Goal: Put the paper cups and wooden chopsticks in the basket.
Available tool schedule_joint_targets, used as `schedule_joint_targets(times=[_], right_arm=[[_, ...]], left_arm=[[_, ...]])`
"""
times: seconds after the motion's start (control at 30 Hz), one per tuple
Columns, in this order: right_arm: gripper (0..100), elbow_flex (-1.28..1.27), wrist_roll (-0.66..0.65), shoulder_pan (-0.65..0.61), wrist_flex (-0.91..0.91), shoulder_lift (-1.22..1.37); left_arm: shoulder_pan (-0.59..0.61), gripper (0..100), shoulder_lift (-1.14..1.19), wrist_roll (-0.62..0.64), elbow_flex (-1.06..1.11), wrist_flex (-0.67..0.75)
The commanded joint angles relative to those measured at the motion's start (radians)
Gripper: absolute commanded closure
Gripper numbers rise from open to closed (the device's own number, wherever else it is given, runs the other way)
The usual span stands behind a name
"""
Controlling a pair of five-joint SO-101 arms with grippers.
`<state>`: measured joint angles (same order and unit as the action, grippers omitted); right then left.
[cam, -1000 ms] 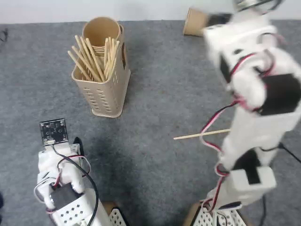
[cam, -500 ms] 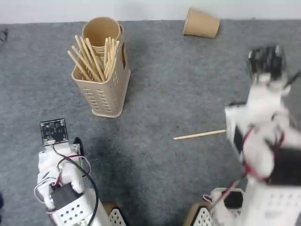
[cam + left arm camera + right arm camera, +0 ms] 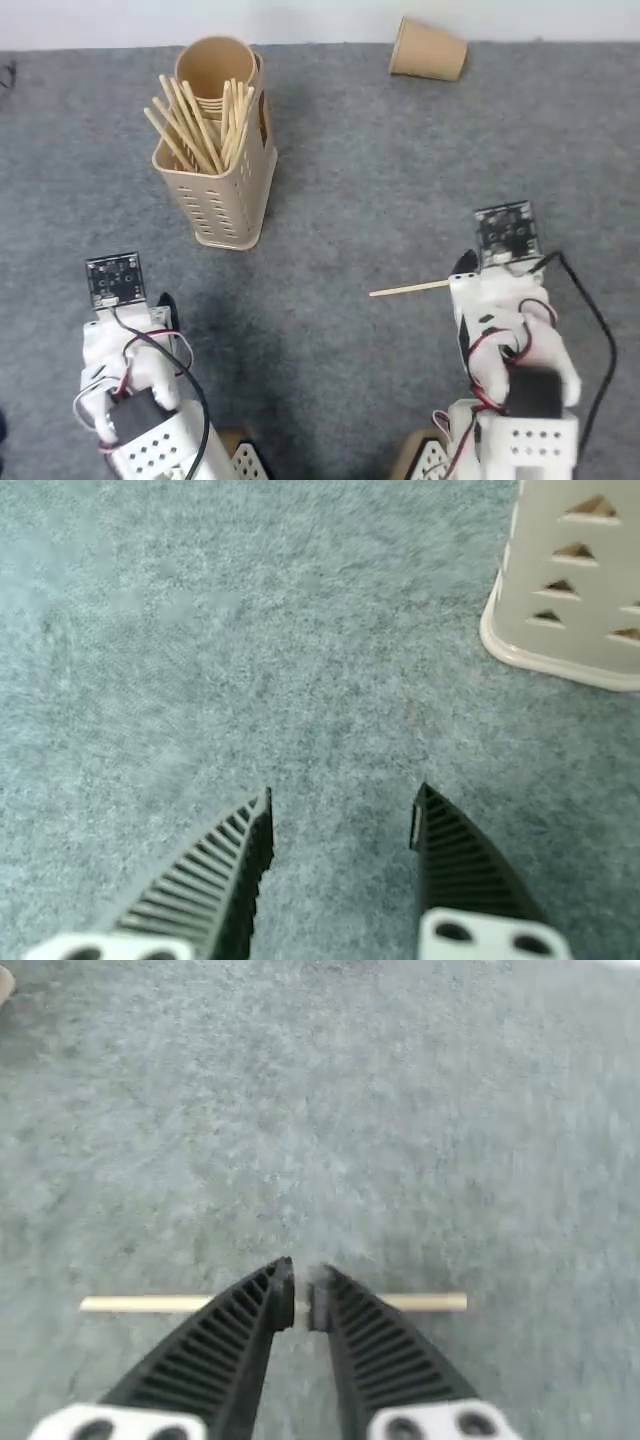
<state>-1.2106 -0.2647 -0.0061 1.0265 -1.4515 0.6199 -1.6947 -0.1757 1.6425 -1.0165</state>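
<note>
Nearest, the left gripper [image 3: 340, 805] hangs with jaws apart over grey carpet [image 3: 340, 180]. The right gripper [image 3: 303, 1295] has its jaws almost together, their tips covering the middle of a loose chopstick [image 3: 410, 289], so I can't tell whether they touch it; the stick lies flat and crosswise, one end hidden under that arm. Farther off, the basket [image 3: 225, 205] stands upright holding fanned chopsticks [image 3: 195, 125] and stacked cups [image 3: 215, 62], and a lone paper cup [image 3: 428, 48] lies on its side at the far edge.

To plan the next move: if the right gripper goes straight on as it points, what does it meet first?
Either the chopstick, lying crosswise behind the right gripper's tips in the picture, or bare carpet beyond it; depth is unclear, so I can't tell whether the tips touch the stick or would pass over it.
</note>
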Motion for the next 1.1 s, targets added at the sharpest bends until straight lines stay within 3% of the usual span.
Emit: schedule_joint_targets(times=[0.0, 0.1, 0.27, 0.4, 0.87, 1.07], right_arm=[[86.4, -0.132, -0.149, 0.025, -0.168, -0.056], [85.0, -0.262, -0.269, 0.035, -0.266, -0.125], [86.4, -0.483, -0.238, 0.033, -0.340, -0.297], [93.2, -0.466, -0.144, 0.027, -0.275, -0.371], [91.7, -0.473, -0.138, -0.064, -0.053, -0.360], [92.3, -0.473, -0.132, -0.064, -0.119, -0.363]], left_arm=[[-0.008, 79, 0.005, -0.006, -0.005, 0.031], [-0.008, 79, 0.005, -0.006, -0.005, 0.028], [-0.008, 79, 0.005, -0.005, -0.005, 0.026], [-0.034, 79, 0.005, -0.005, -0.001, 0.029], [-0.051, 79, 0.005, -0.005, 0.008, 0.031], [-0.049, 79, 0.005, -0.005, 0.010, 0.025]])
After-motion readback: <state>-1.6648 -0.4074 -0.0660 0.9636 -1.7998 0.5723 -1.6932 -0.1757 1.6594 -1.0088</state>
